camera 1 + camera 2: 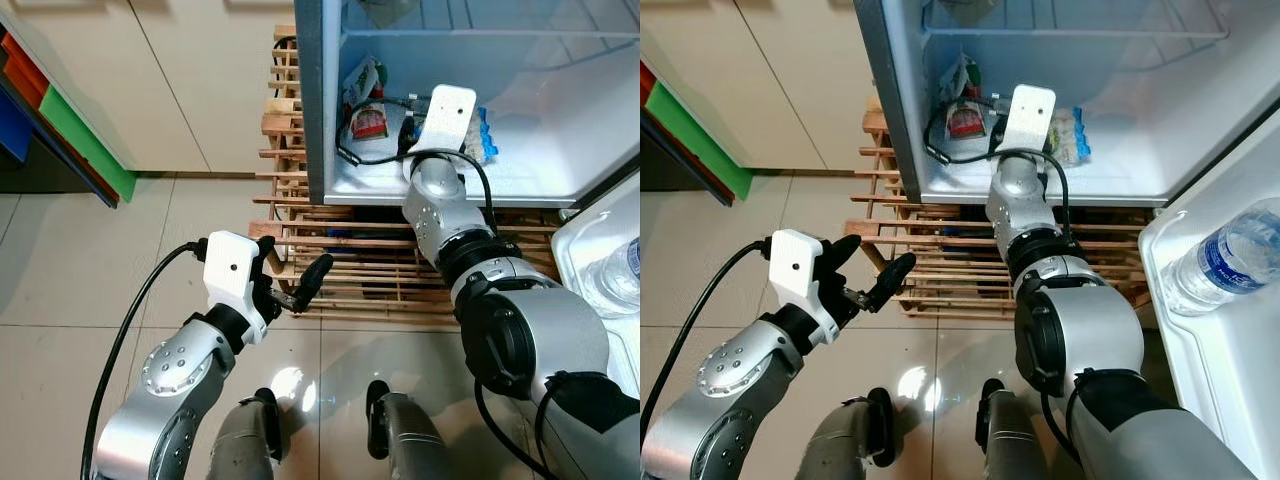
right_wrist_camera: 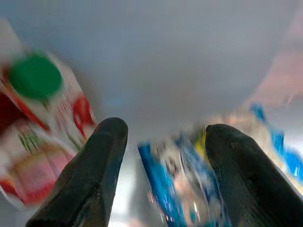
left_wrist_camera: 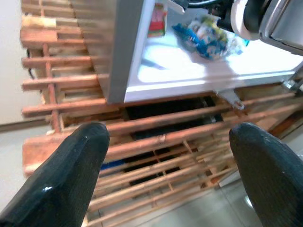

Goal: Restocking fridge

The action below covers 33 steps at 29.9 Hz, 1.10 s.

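Note:
The fridge (image 1: 318, 110) stands open, and on the floor of its lowest compartment lie a carton with a green cap (image 2: 35, 78), a red packet (image 1: 370, 122) and a blue snack bag (image 1: 486, 138). My right arm reaches into this compartment. My right gripper (image 2: 163, 137) is open just above the blue snack bag (image 2: 189, 184), with the carton off to one side of it. Outside the fridge, my left gripper (image 1: 295, 268) hangs open and empty above the tiles, in front of the wooden pallet (image 1: 345, 285).
The fridge sits on the slatted wooden pallet. A water bottle (image 1: 1220, 262) lies in the white door shelf (image 1: 1200, 340) at the right. Cabinets with green, red and blue panels (image 1: 85, 145) line the left. Light floor tiles (image 1: 80, 270) spread in front.

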{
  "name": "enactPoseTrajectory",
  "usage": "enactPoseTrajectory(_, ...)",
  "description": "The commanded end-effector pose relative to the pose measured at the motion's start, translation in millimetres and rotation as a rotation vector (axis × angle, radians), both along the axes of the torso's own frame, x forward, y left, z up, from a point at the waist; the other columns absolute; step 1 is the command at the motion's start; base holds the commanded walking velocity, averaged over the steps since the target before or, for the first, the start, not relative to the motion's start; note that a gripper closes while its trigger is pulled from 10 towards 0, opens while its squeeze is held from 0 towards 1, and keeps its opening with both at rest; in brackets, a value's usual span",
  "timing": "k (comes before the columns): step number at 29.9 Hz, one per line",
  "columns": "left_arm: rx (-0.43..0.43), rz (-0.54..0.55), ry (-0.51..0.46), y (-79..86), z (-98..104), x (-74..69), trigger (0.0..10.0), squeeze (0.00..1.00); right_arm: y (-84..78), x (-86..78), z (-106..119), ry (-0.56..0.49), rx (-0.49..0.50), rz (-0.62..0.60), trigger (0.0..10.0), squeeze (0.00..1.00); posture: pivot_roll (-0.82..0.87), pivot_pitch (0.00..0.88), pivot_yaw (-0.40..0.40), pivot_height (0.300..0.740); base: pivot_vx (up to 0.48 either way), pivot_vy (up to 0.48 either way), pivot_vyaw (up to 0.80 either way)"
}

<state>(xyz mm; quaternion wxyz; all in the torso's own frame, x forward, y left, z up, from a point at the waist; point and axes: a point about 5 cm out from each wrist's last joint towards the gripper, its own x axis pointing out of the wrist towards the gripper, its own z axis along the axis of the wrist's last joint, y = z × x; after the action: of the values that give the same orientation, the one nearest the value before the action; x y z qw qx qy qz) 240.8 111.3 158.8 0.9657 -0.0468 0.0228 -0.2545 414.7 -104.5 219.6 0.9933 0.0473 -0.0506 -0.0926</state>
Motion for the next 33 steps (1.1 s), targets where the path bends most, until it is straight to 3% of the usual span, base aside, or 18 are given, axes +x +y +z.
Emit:
enactPoseTrajectory(1,-0.001,-0.008,-0.005,-5.3,-4,3.0,10.0,0.00,-0.7,-5.3,-2,-0.069,-0.017,-0.019,10.0,0.00,0.11,0.236,-0.016,0.740,0.000,0.000,0.00)
enactPoseTrajectory(11,-0.013,-0.028,-0.050,-20.7,-5,32.2,10.0,0.00,-2.3,-40.7,-48,-0.096,-0.097,0.051,10.0,0.00,0.01,0.104,-0.017,0.740,0.000,0.000,0.00)
enactPoseTrajectory(13,-0.051,0.101,-0.029,-9.1,-9,40.9,10.0,0.00,-13.7,-62.6,-54,-0.138,-0.106,0.065,10.0,0.00,-0.03,0.053,-0.002,0.740,0.000,0.000,0.00)
enactPoseTrajectory(14,-0.051,0.101,-0.029,-9.1,-9,40.9,10.0,0.00,-13.7,-62.6,-54,-0.138,-0.106,0.065,10.0,0.00,-0.03,0.053,-0.002,0.740,0.000,0.000,0.00)
enactPoseTrajectory(15,-0.066,0.192,-0.009,2.9,-13,42.7,10.0,0.00,-25.6,-76.4,-56,-0.167,-0.105,0.068,10.0,0.00,-0.04,0.025,0.015,0.740,0.000,0.000,0.00)
enactPoseTrajectory(16,-0.066,0.192,-0.009,2.9,-13,42.7,10.0,0.00,-25.6,-76.4,-56,-0.167,-0.105,0.068,10.0,0.00,-0.04,0.025,0.015,0.740,0.000,0.000,0.00)
enactPoseTrajectory(20,-0.037,0.281,-0.033,20.3,-14,44.0,10.0,0.00,-46.2,-102.6,-67,-0.168,-0.126,0.065,10.0,0.00,-0.05,0.000,0.028,0.740,0.000,0.000,0.00)
enactPoseTrajectory(24,-0.006,0.309,-0.069,25.8,-9,48.6,10.0,0.00,-53.6,-112.3,-76,-0.145,-0.139,0.072,10.0,0.00,-0.06,0.000,0.030,0.740,0.000,0.000,0.00)
enactPoseTrajectory(26,0.035,0.346,-0.109,29.5,-3,52.2,10.0,0.00,-65.2,-124.3,-87,-0.113,-0.139,0.067,10.0,0.00,-0.06,0.000,0.023,0.740,0.000,0.000,0.00)
enactPoseTrajectory(33,0.007,0.384,-0.105,25.0,-7,56.9,10.0,0.00,-80.8,-139.1,-106,-0.017,-0.149,0.083,10.0,0.00,-0.07,0.000,0.016,0.740,-0.036,0.000,0.00)
